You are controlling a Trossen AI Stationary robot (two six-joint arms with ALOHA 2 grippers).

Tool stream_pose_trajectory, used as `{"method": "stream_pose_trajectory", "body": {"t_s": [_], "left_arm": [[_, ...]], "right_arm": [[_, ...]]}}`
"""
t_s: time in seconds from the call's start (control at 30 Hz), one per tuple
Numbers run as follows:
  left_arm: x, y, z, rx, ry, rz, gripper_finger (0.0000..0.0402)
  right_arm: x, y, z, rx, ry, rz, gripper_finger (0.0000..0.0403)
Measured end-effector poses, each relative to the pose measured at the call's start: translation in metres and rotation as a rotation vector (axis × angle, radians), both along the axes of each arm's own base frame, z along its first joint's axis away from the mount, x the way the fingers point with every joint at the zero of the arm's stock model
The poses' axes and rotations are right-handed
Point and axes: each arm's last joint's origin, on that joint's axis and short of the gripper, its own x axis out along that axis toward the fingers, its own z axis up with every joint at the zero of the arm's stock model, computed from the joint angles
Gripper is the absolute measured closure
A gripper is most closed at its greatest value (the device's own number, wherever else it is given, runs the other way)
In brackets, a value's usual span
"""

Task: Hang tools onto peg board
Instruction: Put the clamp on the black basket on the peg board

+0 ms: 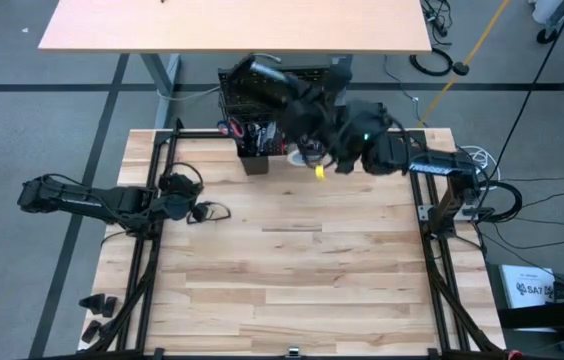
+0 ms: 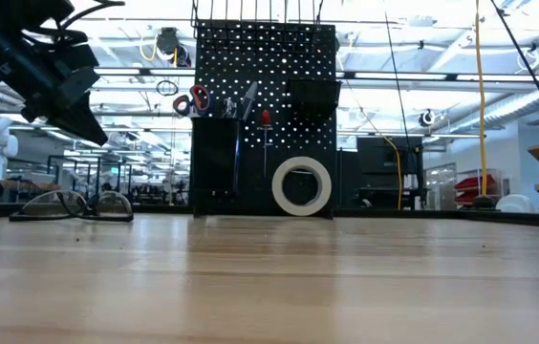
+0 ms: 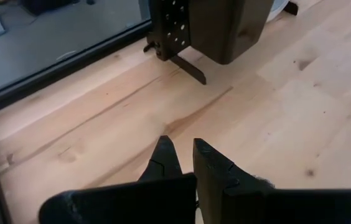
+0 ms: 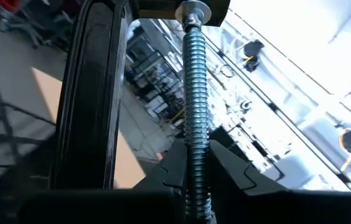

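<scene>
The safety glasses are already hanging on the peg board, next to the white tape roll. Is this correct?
Not correct. The low view shows the safety glasses lying on the table, off to the side of the peg board, not hanging on it. The white tape roll does sit at the board's foot.
</scene>
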Motion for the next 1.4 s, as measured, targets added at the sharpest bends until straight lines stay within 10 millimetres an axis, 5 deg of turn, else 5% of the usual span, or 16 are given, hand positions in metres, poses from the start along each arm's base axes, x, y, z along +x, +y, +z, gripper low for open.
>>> {"method": "stream_pose_trajectory", "body": {"t_s": [0.27, 0.5, 1.4], "left_arm": [[0.002, 0.000, 0.002, -0.001, -0.025, -0.003, 0.0402], [0.002, 0.000, 0.002, -0.003, -0.026, -0.005, 0.0402], [0.003, -0.001, 0.001, -0.011, -0.028, -0.011, 0.0402]], "right_arm": [[-0.003, -0.054, -0.002, -0.051, 0.037, -0.029, 0.0373], [0.012, -0.075, -0.030, -0.015, 0.223, -0.016, 0.0373], [0.012, -0.093, -0.053, 0.047, 0.423, -0.114, 0.0367]]}}
